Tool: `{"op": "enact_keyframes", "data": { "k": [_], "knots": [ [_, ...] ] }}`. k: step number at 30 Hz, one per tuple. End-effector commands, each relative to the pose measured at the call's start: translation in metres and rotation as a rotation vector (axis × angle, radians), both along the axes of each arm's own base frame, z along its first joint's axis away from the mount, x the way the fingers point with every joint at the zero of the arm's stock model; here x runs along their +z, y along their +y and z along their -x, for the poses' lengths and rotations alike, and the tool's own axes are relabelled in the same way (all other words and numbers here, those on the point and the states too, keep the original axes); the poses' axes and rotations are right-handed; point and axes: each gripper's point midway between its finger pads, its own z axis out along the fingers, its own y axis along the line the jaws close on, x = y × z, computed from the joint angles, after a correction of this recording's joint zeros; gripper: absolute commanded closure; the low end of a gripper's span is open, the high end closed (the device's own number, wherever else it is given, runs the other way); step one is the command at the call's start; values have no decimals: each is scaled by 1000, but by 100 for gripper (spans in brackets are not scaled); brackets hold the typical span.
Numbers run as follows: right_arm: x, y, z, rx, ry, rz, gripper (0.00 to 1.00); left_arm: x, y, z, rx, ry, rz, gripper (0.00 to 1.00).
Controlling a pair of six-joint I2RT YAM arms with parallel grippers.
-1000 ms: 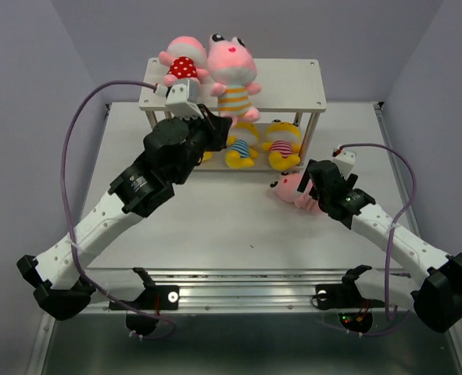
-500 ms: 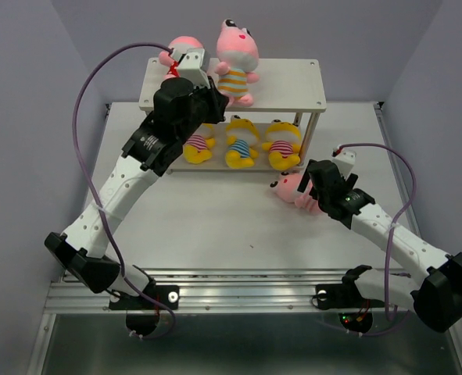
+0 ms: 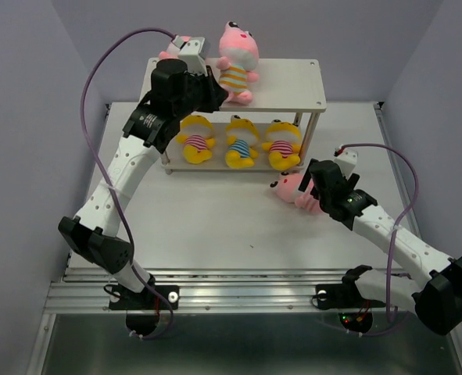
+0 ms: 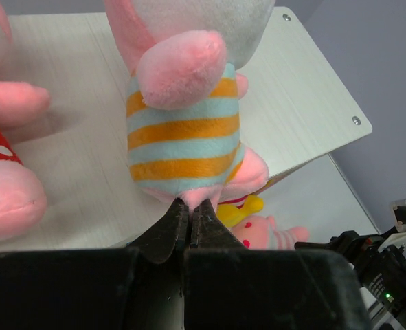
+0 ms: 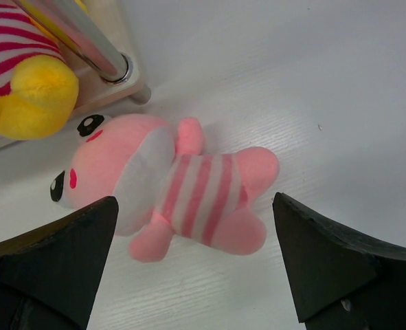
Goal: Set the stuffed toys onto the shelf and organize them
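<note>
The shelf (image 3: 293,90) stands at the back of the table. A pink toy in an orange-and-blue striped shirt (image 3: 237,62) sits upright on its top board. My left gripper (image 3: 215,90) is shut on the plush at its base, as the left wrist view (image 4: 190,206) shows. A pink toy in red polka dots (image 4: 3,172) sits beside it, mostly hidden by my arm from above. Three yellow toys (image 3: 241,143) lie on the lower board. A pink toy in pink stripes (image 5: 182,192) lies on the table beyond the open fingers of my right gripper (image 5: 196,254).
The shelf's front right metal leg (image 5: 86,41) stands just beyond the lying pink toy, with a yellow toy (image 5: 24,75) behind it. The right half of the top board (image 4: 292,103) is bare. Grey walls close in the table at the back and sides.
My left arm has reached further back, carrying the striped pink toy onto the top board, where it now sits upright. The right arm has not moved.
</note>
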Motion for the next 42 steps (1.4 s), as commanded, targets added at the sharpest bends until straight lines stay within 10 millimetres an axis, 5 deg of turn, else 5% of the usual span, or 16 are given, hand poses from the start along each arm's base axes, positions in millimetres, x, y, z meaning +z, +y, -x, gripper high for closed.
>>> {"op": "enact_keyframes", "data": {
  "k": [1,10,15,21,42],
  "knots": [
    [6,-7,-3,-35,-26,13,0,26,-8,8,-77,-38,39,100],
    [5,-9,-5,-49,-26,26,0,21,-1,1,-11,7,62,100],
    [7,-9,-5,-51,-35,23,0,24,9,-3,44,6,54,70],
    [6,-7,-6,-44,-32,20,0,24,14,-12,80,-9,14,47],
    [6,-7,-5,-39,-34,18,0,38,24,-21,123,-67,-40,37]
  ]
}}
